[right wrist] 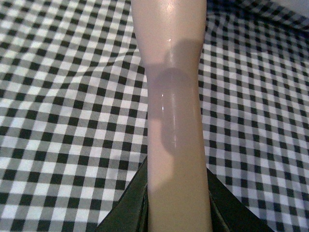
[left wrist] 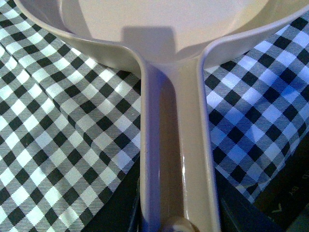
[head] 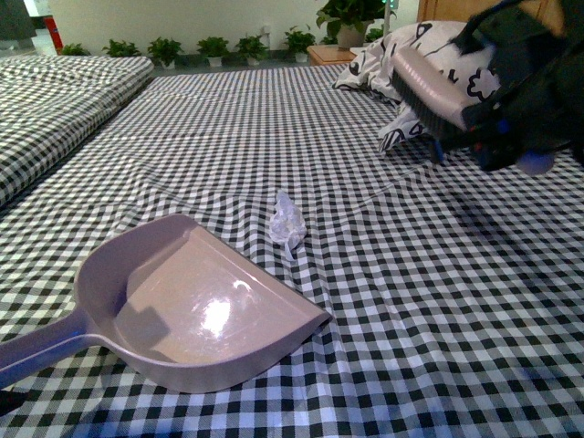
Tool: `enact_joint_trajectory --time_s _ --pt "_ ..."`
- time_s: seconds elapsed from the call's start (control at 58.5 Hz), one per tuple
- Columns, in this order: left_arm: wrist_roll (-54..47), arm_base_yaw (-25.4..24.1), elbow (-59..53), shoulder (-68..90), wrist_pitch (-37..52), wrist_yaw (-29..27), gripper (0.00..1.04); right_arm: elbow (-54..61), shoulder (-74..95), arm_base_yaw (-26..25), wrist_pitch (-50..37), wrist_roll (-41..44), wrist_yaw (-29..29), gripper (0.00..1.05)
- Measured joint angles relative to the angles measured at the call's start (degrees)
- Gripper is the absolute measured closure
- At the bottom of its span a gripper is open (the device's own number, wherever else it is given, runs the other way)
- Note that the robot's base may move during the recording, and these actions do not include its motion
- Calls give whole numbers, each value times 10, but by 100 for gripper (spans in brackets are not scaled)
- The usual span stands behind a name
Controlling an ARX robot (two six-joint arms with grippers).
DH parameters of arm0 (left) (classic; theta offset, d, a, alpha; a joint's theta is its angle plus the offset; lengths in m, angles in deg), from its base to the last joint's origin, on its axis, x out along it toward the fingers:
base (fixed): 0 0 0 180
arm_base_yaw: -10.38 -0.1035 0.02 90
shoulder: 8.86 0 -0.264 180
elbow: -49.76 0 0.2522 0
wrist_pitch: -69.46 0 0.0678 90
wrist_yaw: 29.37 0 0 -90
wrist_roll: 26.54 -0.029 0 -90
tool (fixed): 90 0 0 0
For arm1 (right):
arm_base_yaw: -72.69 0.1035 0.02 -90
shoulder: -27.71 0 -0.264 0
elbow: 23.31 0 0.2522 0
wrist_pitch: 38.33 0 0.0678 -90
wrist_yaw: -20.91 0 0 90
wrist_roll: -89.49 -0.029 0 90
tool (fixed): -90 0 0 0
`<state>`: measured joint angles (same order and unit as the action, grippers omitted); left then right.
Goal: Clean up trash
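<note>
Trash (head: pixel 286 222) lying on checked cloth (head: pixel 411 301), just beyond dustpan (head: pixel 196 301). Left gripper hidden, apparently clamping dustpan handle (left wrist: pixel 176 145); right gripper (head: pixel 525 100) blurred, gripping brush (head: pixel 438 87).

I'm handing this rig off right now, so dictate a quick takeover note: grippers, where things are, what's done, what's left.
Left gripper: shut on the dustpan handle; the gripper itself is barely in view. The pan rests on the checkered cloth, mouth facing the trash.
Right gripper: holds the brush by its handle, raised above the cloth at the far right, bristles off the surface.
Trash: a small crumpled whitish wad lying on the cloth just beyond the pan's open edge, not inside it.
Done: both tools are in hand.
Left: probably lower the brush behind the wad, sweep it into the pan, then lift the pan away.
</note>
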<state>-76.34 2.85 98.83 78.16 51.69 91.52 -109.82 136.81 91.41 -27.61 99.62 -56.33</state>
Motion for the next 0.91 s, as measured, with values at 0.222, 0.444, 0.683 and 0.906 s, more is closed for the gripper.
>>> enact_joint_trajectory --time_s 0.222,0.444,0.683,0.906 --pt "-1 0 0 0 0 0 78 -63 81 18 33 13 14 85" --pt "-1 0 0 0 0 0 78 -65 122 50 57 41 -30 85" --pt "-1 0 0 0 0 0 78 -46 123 76 86 60 -84 85" --pt "-1 0 0 0 0 0 78 12 42 78 184 96 -322 85"
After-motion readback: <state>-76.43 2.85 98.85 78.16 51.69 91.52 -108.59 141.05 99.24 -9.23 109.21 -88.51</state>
